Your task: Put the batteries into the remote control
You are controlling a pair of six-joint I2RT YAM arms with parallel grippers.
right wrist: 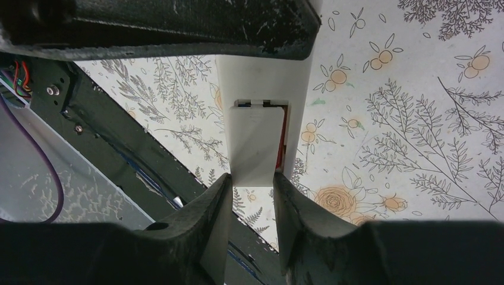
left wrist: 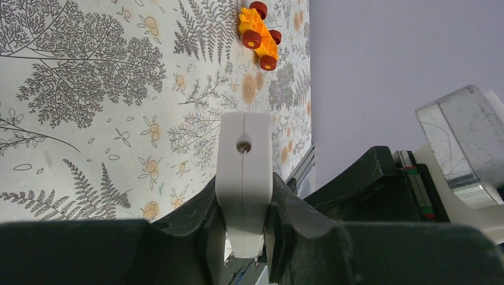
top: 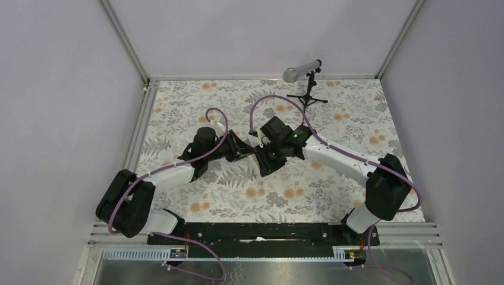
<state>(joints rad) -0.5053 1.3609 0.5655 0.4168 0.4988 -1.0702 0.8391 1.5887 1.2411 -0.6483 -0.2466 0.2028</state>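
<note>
The white remote control (left wrist: 243, 160) is held end-on above the flowered table, with my left gripper (left wrist: 245, 184) shut on its sides. In the right wrist view the remote control (right wrist: 261, 74) hangs from the left gripper's black fingers (right wrist: 178, 27). Its open compartment is partly covered by the loose white cover piece (right wrist: 255, 139). My right gripper (right wrist: 251, 178) is shut on the cover's lower edge. Beside the cover shows a red sliver of a battery (right wrist: 284, 139); the rest of the batteries is hidden. In the top view the left gripper (top: 242, 152) and the right gripper (top: 257, 155) meet mid-table.
An orange toy car with red wheels (left wrist: 260, 34) lies on the table beyond the remote. A microphone on a small tripod (top: 306, 83) stands at the back. The metal frame rail (top: 267, 228) runs along the near edge.
</note>
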